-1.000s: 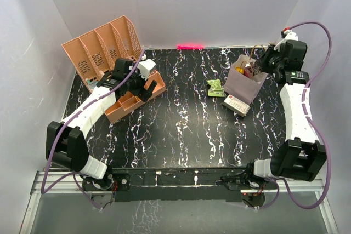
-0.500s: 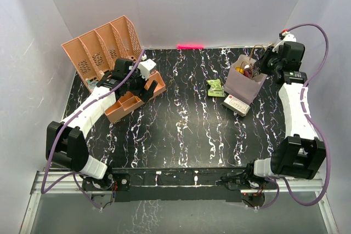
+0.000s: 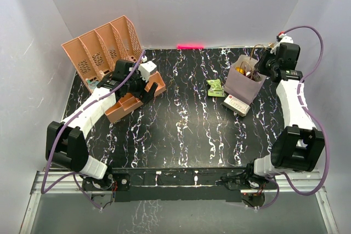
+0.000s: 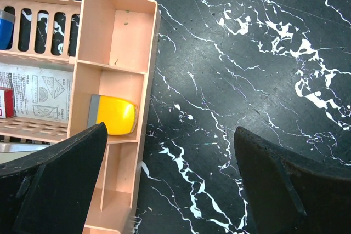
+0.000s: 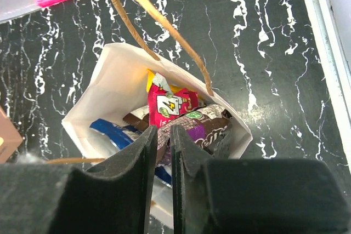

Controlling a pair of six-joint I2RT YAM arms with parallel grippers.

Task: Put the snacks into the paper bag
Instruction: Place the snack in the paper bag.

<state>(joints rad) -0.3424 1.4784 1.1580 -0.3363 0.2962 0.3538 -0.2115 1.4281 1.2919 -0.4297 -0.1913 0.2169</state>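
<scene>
The middle of the surface [image 3: 181, 124] lies open for either arm. Under my right hand [image 5: 160, 135], fingers [image 5: 137, 163] nearly together, packets [image 5: 170, 105] crowd the mouth of the paper bag [image 5: 115, 75], and a cord handle [image 5: 164, 26] arches over it. A white box [image 3: 237, 104] sits just beside the bag's near side, a green packet [image 3: 215, 87] off its left. My wide-spread left hand [image 4: 170, 135] has a peach tray [image 4: 129, 31] alongside.

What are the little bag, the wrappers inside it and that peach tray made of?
The bag looks like matte paper: dull, creased walls with sharp folds. The wrappers seem glossy plastic or foil film, crinkled and catching light. The peach tray appears moulded plastic, smooth with a satin sheen and thin, even dividers.
</scene>
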